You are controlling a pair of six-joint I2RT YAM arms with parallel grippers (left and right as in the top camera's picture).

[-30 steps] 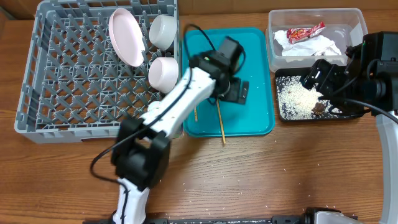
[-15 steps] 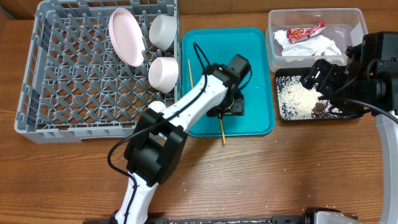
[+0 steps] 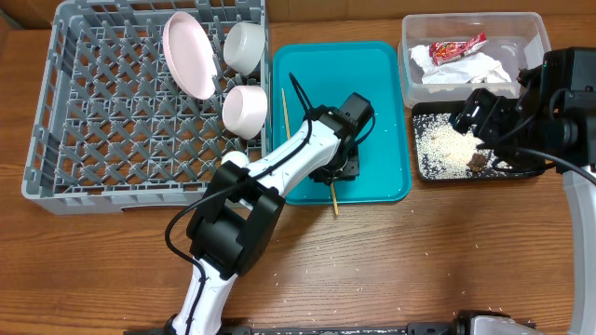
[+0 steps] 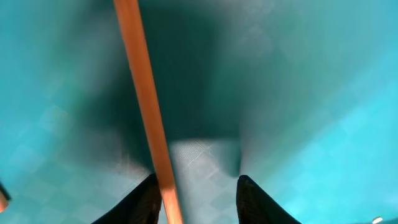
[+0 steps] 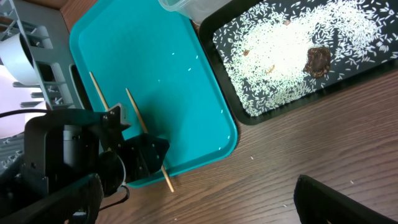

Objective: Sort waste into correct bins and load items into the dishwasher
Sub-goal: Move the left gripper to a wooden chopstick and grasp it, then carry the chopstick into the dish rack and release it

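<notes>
Wooden chopstick (image 4: 146, 106): lower middle of teal tray (image 3: 384, 93) | light, stiff, thin, prone to roll; grip mid-shaft | left pincer (image 4: 198, 190): partly narrowed, straddling it, unclamped | right pincer (image 3: 470, 119): wide, empty

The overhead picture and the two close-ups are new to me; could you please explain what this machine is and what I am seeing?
Two robot arms work at a wooden table. One camera looks down from above; each wrist carries another, hence the close-ups. The left gripper straddles a wooden chopstick on the teal tray, not yet clamped; a second chopstick lies nearby. The right gripper hangs open, empty, by the black tray of rice. The grey rack holds a plate and two bowls; the clear tub holds a wrapper and napkin.
</notes>
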